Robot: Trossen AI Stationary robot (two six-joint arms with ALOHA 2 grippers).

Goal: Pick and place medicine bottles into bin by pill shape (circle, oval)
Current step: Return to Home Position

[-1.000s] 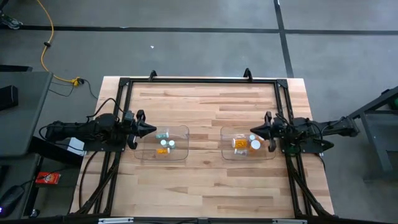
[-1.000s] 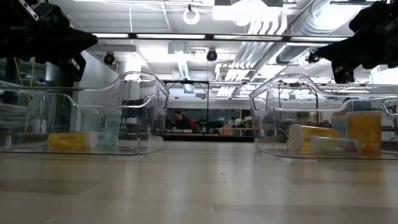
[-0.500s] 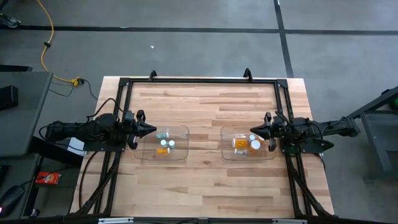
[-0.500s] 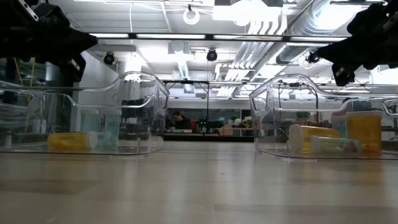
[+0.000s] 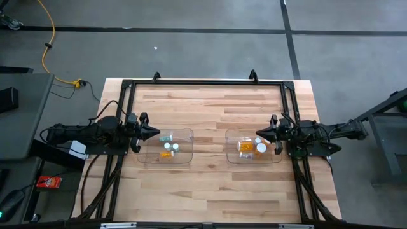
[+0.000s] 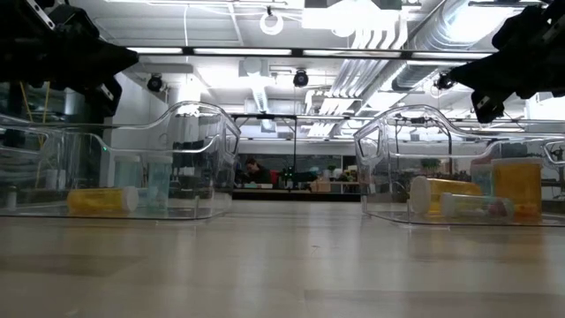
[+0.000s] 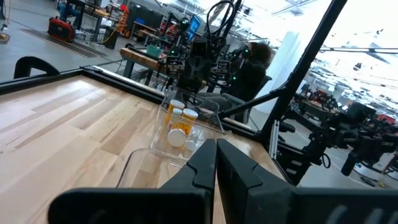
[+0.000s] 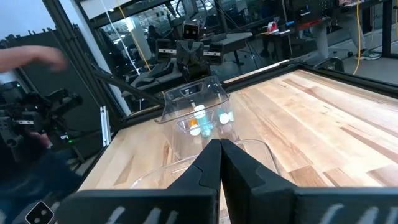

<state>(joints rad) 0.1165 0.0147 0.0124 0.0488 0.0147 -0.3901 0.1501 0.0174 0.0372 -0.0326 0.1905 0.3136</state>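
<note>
Medicine bottles point(image 5: 168, 147) all sit inside the bins point(image 5: 186, 131) at the middle of the table point(image 5: 210, 191), left gripper point(image 5: 156, 132) and right gripper point(image 5: 259, 133) clenched empty at its sides; sorting looks done.

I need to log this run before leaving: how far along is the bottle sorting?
Sorting looks done: bottles sit only inside the left bin and right bin, none on the table. Nothing is in hand: the left gripper and right gripper are shut and empty, by the bins' outer ends. Seemingly only parking the arms is left.
</note>
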